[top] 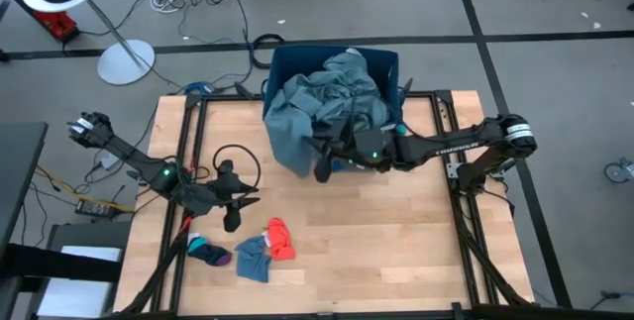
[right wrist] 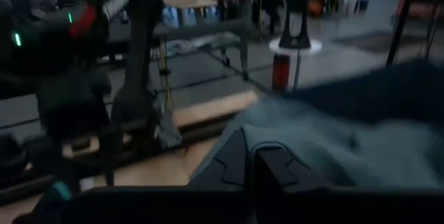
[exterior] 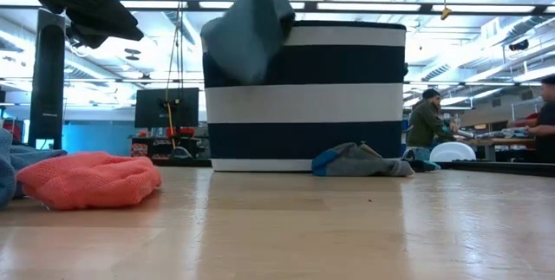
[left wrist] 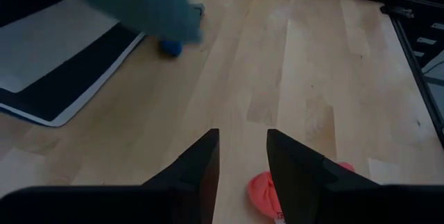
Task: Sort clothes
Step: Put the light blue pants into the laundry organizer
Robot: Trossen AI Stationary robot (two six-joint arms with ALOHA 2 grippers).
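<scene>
Red cloth [exterior: 87,180] nearest low camera, lying on table [top: 396,241] beside small blue piece [top: 253,258] and dark sock [top: 210,254]. Left gripper [top: 234,211] hovers well above the table behind them, fingers apart, empty. Right gripper [top: 324,169] at bin's [exterior: 347,98] near wall, fingers closed on teal-grey garment [top: 297,122] draped over rim. Another grey-blue piece [exterior: 360,161] on table at bin's base.

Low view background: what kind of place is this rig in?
Probably an open lab or workshop: long ceiling light strips, a monitor on a bench, and people working at tables behind the striped bin.
</scene>
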